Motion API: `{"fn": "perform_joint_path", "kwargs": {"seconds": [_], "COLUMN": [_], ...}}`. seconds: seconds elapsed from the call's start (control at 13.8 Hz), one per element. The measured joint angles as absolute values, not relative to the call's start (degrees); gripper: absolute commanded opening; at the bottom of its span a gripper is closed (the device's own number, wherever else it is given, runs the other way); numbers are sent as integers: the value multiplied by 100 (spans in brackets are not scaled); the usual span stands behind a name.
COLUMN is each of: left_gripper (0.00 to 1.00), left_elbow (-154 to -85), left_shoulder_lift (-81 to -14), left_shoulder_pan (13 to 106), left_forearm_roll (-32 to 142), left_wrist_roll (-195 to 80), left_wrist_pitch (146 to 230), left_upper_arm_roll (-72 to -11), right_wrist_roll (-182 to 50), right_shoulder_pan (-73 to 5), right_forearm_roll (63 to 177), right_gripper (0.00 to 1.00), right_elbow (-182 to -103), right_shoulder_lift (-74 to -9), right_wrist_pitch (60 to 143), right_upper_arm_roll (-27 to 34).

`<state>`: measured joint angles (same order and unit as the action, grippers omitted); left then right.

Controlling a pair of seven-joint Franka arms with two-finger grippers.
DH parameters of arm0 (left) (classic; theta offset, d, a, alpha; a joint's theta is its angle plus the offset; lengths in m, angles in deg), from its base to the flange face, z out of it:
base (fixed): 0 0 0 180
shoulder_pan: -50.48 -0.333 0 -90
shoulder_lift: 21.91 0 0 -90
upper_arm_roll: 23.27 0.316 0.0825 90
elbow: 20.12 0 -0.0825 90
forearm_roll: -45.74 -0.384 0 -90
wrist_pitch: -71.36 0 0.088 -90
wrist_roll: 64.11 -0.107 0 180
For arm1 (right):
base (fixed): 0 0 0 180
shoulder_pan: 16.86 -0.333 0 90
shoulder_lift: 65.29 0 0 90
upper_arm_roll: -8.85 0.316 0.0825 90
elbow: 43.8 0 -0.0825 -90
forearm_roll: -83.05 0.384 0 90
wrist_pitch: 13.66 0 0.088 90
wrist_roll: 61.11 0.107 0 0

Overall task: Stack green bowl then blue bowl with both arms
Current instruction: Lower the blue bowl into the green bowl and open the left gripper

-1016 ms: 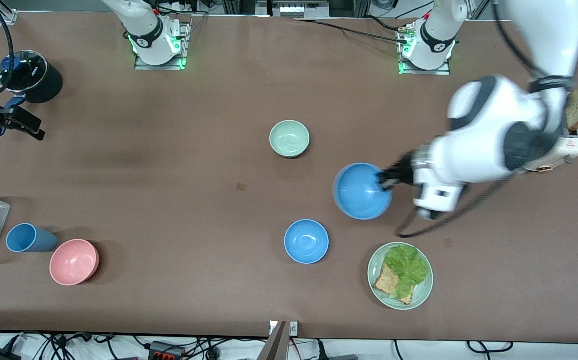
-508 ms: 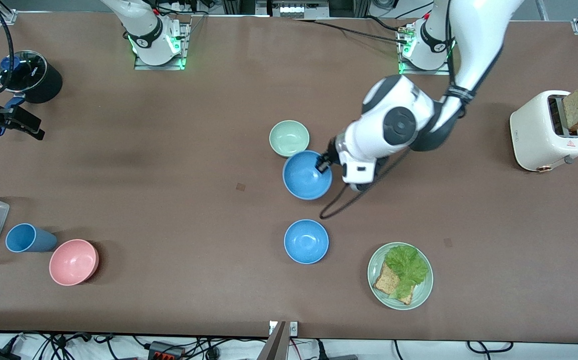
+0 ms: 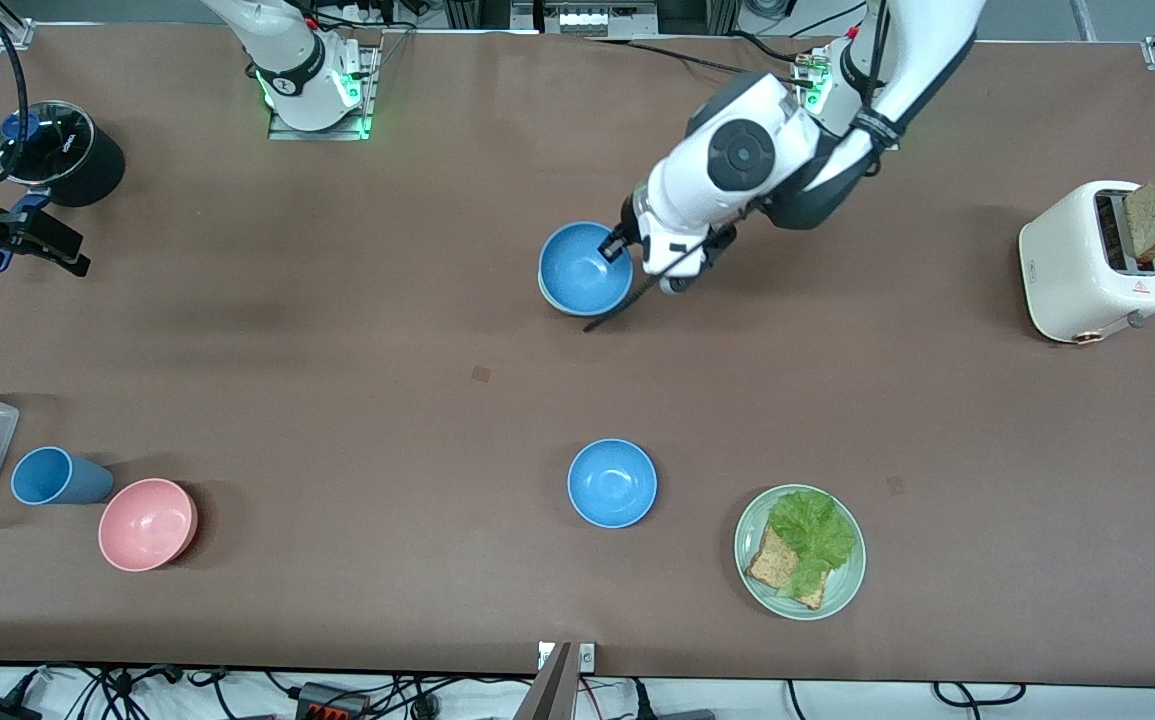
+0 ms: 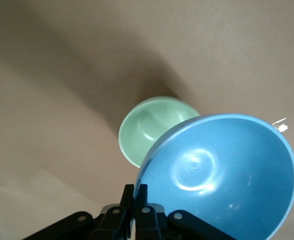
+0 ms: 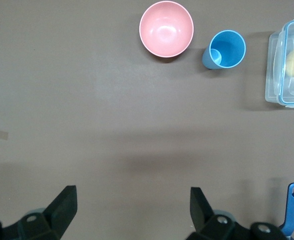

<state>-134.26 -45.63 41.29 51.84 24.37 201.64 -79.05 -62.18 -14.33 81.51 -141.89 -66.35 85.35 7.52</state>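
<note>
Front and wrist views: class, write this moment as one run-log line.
left gripper: shut on blue bowl rim, held over green bowl | right gripper: open, waiting | second blue bowl: on table

You have the held bowl (image 3: 584,268) at upper centre of the frame, over the bowl on the table (image 4: 146,129). Lower centre sits another bowl (image 3: 612,483), with the plate (image 3: 751,520) just beside it toward the lower right. The toaster (image 3: 1082,265) stands at the right edge; the cup (image 3: 55,476) and a third bowl (image 3: 147,524) lie lower left.

Tilted blue bowl (image 4: 221,175) above green bowl (image 4: 151,125)
</note>
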Motion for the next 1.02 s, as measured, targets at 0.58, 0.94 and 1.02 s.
{"fn": "perform_joint_path", "kwargs": {"seconds": [0.58, 0.94, 1.02], "left_gripper": [1, 4, 4], "left_elbow": [-13876, -13881, -13881], "left_shoulder_lift": [-4797, -4976, -4997], "left_shoulder_pan": [4501, 4914, 4946], "left_forearm_roll": [5184, 4999, 4938], "left_wrist_roll": [2477, 2464, 2465], "left_wrist_pitch": [21016, 21092, 21097], "left_upper_arm_roll": [-7784, -7260, -7234], "right_wrist_roll": [-6218, -6218, -6218], "right_shoulder_pan": [-1465, -1478, -1480], "right_forearm_roll": [8152, 8152, 8152], "right_gripper": [100, 100, 100], "right_elbow": [-14208, -14211, -14211], "right_shoulder_lift": [-6644, -6645, -6645], "right_wrist_pitch": [8467, 8463, 8463], "right_upper_arm_roll": [755, 756, 757]}}
